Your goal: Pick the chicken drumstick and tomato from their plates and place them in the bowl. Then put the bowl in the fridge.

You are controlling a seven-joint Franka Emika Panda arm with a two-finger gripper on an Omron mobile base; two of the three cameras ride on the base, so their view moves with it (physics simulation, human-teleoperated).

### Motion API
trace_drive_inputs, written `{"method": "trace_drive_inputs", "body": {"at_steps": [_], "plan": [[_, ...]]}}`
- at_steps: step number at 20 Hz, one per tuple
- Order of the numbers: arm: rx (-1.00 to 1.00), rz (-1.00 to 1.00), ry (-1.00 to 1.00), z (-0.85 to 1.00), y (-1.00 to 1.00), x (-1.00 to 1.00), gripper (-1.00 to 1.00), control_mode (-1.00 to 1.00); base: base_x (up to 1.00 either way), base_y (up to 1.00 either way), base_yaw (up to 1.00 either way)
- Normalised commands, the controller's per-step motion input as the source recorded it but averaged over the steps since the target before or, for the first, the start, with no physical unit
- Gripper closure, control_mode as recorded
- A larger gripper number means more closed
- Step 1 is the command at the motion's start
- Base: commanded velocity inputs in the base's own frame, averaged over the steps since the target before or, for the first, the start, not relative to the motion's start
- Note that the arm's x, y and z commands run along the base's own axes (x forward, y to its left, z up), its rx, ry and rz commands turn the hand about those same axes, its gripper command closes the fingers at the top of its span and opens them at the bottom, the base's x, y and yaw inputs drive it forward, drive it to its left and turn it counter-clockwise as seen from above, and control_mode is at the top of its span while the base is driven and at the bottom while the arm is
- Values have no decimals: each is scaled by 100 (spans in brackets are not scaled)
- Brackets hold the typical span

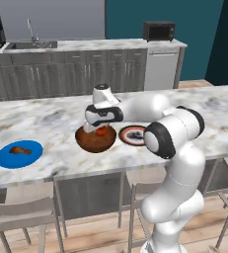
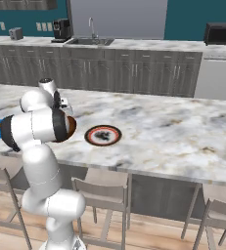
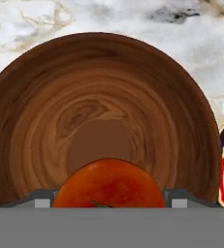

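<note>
My gripper [image 1: 99, 129] is shut on the round red-orange tomato [image 1: 101, 132], just above the brown wooden bowl [image 1: 95, 142] at the middle of the marble island. In the hand view the tomato [image 3: 108, 186] sits between my fingertips over the bowl's glossy inside [image 3: 108, 97]. The chicken drumstick [image 1: 18, 149] lies on the blue plate [image 1: 7, 159] at the left. Right of the bowl is the brown-rimmed plate [image 1: 133, 135], bare, and it also appears in the right base view [image 2: 102, 135]. The fridge is out of view.
Grey stools [image 1: 21, 212] stand along the island's near edge. The back counter carries a sink [image 1: 30, 44] and a black oven [image 1: 158, 30], with a dishwasher [image 1: 161, 69] below. Bare marble stretches to the right [image 2: 183, 127].
</note>
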Motion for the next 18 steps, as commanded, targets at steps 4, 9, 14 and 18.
{"method": "trace_drive_inputs", "body": {"at_steps": [4, 9, 14, 18], "plan": [[0, 0, 0, -38, 2, 0, 100, -100, 0, 0, 0], [1, 0, 0, -32, 0, 0, 100, -100, 0, 0, 0], [3, 0, -1, -12, 6, 8, 100, -100, 0, 0, 0], [2, 0, 0, -4, 18, 2, 100, -100, 0, 0, 0]]}}
